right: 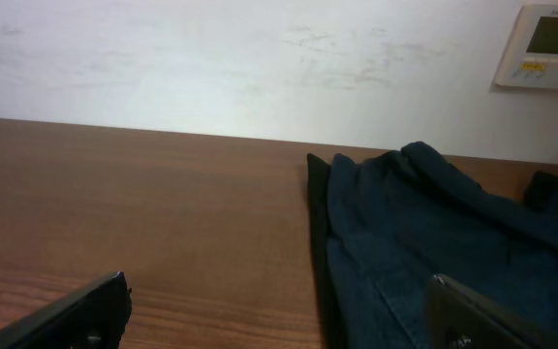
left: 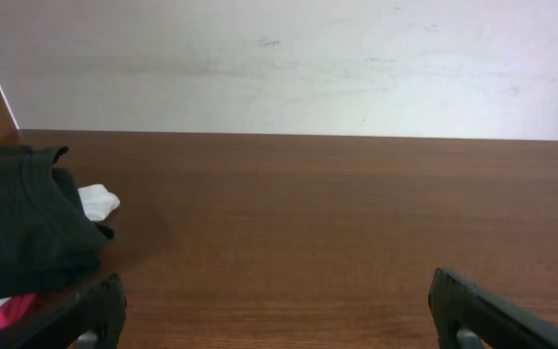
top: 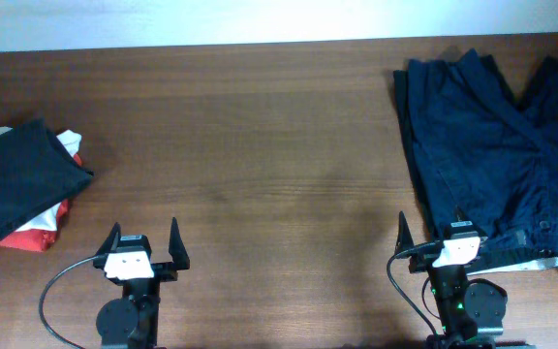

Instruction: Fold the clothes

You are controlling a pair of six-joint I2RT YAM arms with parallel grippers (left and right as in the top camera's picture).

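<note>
The wooden table (top: 260,145) holds a navy-blue garment (top: 492,145) spread at far right and running off frame. The black T-shirt (top: 17,179) lies folded at the left edge, partly cut off, atop white and red pieces (top: 39,233). It is far-left of the left gripper (top: 144,240), the nearer one, and no lettering shows. That gripper and the right gripper (top: 451,237) both gape, empty.

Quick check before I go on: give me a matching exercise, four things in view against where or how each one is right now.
Things:
1. black T-shirt
2. navy garment
3. red and white pieces
4. left pincer

Places or states:
A. under a darker cloth, edges peeking out
B. spread out and wrinkled on the right side
C. open, holding nothing
D. lying on top of other cloth on the left side

Pairs: 1-D, 2-B, 3-A, 4-C
</note>
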